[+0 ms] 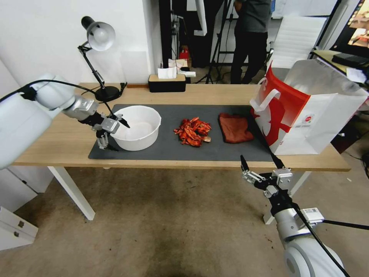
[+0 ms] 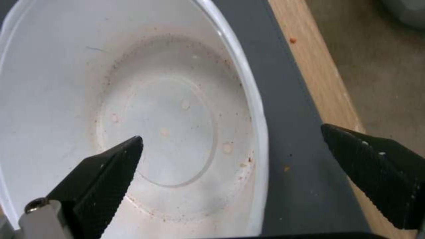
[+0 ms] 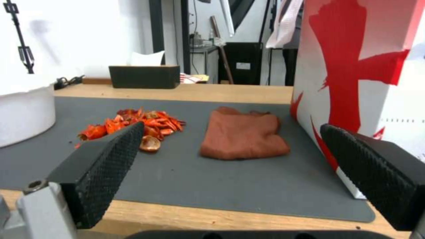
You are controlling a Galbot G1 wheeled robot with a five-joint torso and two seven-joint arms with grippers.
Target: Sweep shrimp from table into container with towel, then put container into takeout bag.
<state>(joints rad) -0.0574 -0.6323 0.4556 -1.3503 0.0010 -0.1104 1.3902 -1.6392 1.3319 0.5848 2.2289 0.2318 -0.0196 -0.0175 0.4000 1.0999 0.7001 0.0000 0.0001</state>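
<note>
Shrimp sit mid-mat, towel right; your left gripper straddles wide the light, likely slippery container rim, right gripper wide at the near edge.

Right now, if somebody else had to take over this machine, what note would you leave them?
Left gripper: open, straddling the near-left rim of the container, one finger inside, one outside.
Right gripper: open, holding nothing, in front of the table's near edge, facing the towel.
Shrimp: piled on the mat between container and towel.
Takeout bag: upright at the table's right end, mouth open.
Done: nothing swept; container holds no shrimp.
Left: take the towel, sweep the shrimp into the container, put the container in the bag.
</note>
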